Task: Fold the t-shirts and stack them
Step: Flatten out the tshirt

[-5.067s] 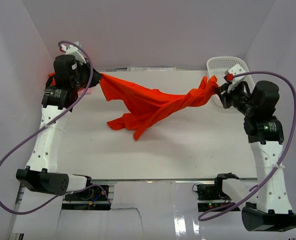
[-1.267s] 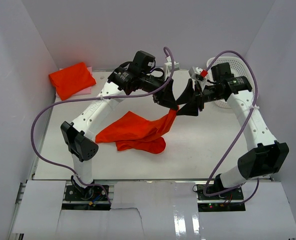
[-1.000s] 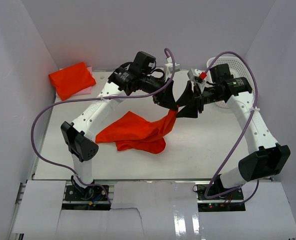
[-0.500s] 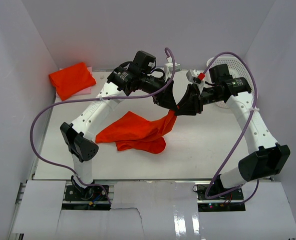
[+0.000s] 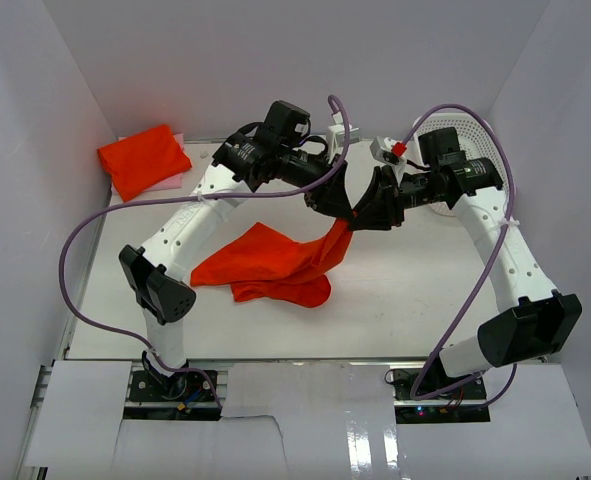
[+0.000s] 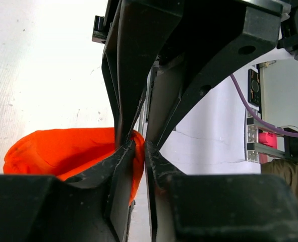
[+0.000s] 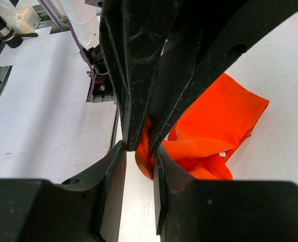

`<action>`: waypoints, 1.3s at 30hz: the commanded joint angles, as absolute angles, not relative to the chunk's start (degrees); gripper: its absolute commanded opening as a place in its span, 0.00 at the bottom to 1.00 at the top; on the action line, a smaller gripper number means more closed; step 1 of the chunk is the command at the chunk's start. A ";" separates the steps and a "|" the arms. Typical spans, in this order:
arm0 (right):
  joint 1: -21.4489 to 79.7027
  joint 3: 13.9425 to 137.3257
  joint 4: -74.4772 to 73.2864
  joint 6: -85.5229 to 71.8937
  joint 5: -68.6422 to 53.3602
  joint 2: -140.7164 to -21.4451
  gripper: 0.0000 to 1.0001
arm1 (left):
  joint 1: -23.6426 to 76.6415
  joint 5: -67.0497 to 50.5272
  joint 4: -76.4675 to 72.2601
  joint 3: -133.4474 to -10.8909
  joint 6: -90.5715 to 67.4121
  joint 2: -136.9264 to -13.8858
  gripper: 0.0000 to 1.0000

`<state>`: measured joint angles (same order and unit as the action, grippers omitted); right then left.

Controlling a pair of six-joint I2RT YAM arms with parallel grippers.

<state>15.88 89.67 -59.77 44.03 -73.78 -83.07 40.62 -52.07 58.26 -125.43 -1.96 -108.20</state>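
An orange t-shirt [image 5: 265, 262] lies crumpled on the white table, with one corner lifted to the middle. My left gripper [image 5: 337, 207] is shut on that corner; in the left wrist view [image 6: 139, 151] the orange cloth [image 6: 63, 151] is pinched between its fingers. My right gripper [image 5: 363, 212] faces it tip to tip and is closed to a narrow gap around the same fold, as the right wrist view [image 7: 138, 151] shows, with the shirt [image 7: 214, 126] hanging behind. A folded orange t-shirt [image 5: 143, 158] lies at the back left.
A white basket [image 5: 467, 130] stands at the back right, behind the right arm. The folded shirt rests on something pink [image 5: 170, 180]. White walls enclose the table on three sides. Purple cables loop off both arms.
Five seconds ago the shirt was stretched between both grippers far apart. Since a second ago my right gripper has moved onto the corner held by the left and closed on it.
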 commanded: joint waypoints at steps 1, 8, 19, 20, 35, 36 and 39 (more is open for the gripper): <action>16.96 89.56 -57.30 42.28 -75.06 -80.95 0.08 | 40.52 -48.35 54.06 -127.18 -1.41 -103.89 0.37; 16.96 90.09 -57.30 41.84 -75.06 -81.21 0.08 | 40.43 -45.01 47.21 -122.70 -2.63 -99.15 0.43; 17.05 84.47 -57.13 43.59 -67.24 -79.89 0.08 | 39.20 -42.90 44.65 -114.27 -3.96 -95.89 0.43; 17.05 82.46 -56.95 44.20 -66.63 -79.89 0.08 | 39.11 -42.02 44.21 -113.04 -3.87 -95.11 0.42; 15.03 63.03 -53.43 34.11 -40.09 -76.12 0.18 | 37.18 -38.41 39.20 -96.51 -5.10 -87.63 0.43; 15.03 62.23 -53.96 33.75 -37.64 -75.77 0.25 | 37.09 -38.23 38.42 -95.81 -5.18 -87.10 0.43; 15.03 59.42 -56.16 32.78 -32.89 -74.80 0.48 | 37.09 -38.15 38.14 -95.01 -5.45 -87.01 0.43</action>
